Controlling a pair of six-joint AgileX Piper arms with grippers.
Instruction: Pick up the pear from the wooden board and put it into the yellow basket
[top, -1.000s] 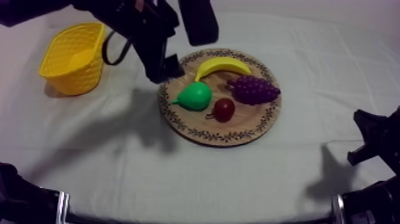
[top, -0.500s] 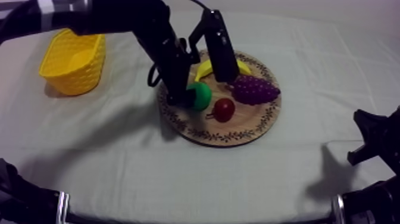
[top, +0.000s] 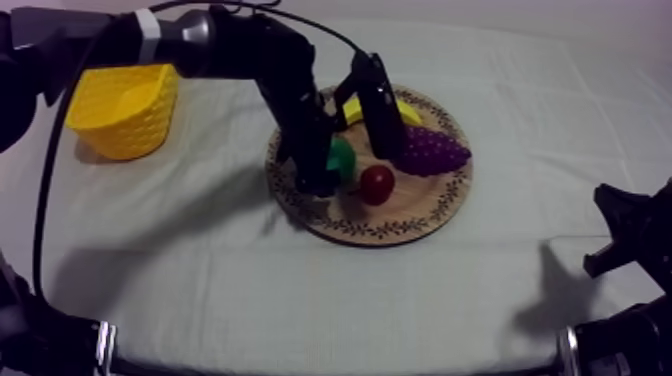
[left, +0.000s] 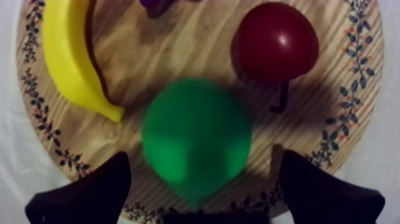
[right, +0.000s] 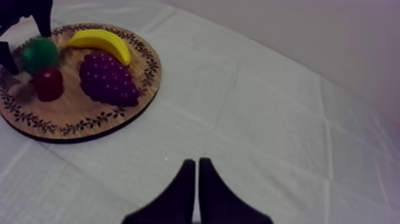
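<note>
Pincer on my right arm: clenched on nothing, fingers together, low over the near right of the cloth-covered worktop. Farther in is the round wooden board with patterned rim. A small red fruit lies nearest. Just beside it, the green toy pear rests on the board. The purple bunch of grapes and yellow banana lie behind. My left pincer is released, one finger on each side of the pear; I cannot tell whether they touch it. The yellow plastic basket sits at far left, well apart.
</note>
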